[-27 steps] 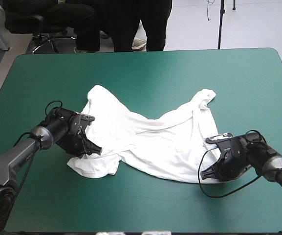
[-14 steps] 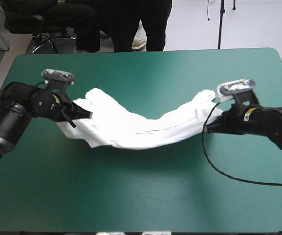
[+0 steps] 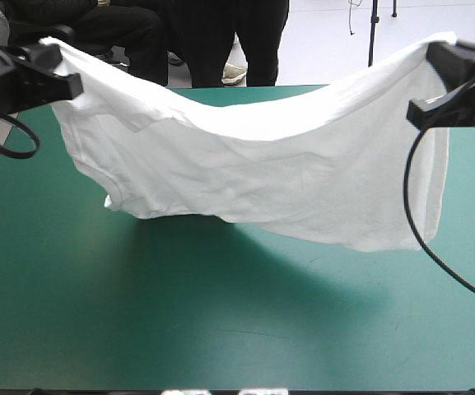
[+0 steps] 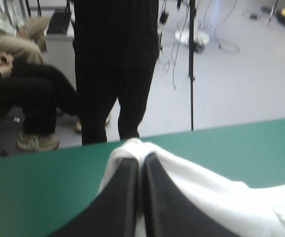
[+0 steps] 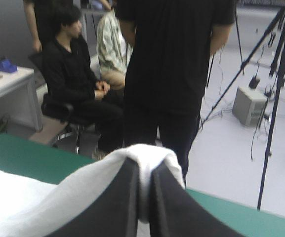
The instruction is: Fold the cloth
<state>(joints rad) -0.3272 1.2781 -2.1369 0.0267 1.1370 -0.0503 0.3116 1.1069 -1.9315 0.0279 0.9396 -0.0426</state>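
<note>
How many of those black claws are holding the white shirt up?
2. The left claw grips the T-shirt's upper edge above the table's left side; the right claw grips it above the right side.

T-shirt now aloft and outspread.

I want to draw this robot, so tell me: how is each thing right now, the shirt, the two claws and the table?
T-shirt: lifted, spread wide between the two claws, sagging in the middle.
Left claw: raised, shut on one top corner of the T-shirt.
Right claw: raised, shut on the other top corner.
Table: the hanging shirt's shadow falls on its teal-green cover.
</note>
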